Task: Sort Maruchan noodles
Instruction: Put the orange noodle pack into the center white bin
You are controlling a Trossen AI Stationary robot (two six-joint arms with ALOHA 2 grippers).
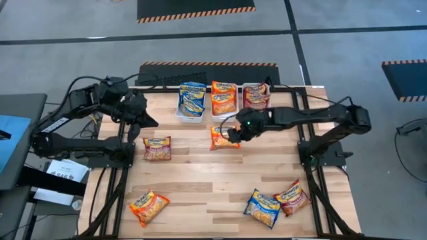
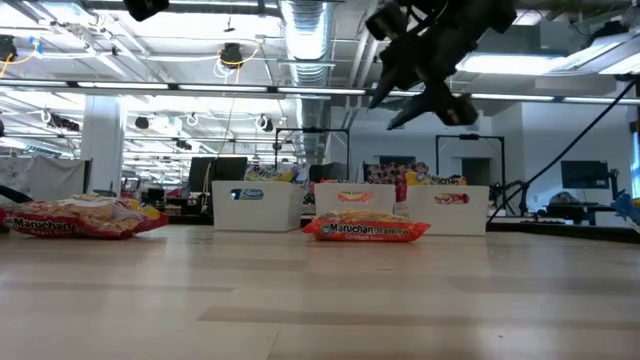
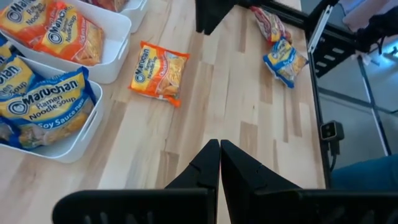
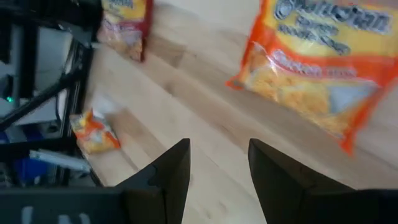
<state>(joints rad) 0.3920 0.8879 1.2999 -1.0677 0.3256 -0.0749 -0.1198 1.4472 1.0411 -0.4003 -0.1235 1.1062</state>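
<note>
Orange packet flat — long axis parallel to trays — right tool spread above.

Right gripper hangs above mid-table, fingers apart; left gripper is closed, idle.

A pale wooden plank bench carries three white trays side by side along its far edge, each holding ramen packets. Loose packets lie flat on the planks: an orange packet just in front of the trays, a dark red packet to its left, another orange one at the near-left corner, and a blue packet touching a dark red one near-right.
</note>
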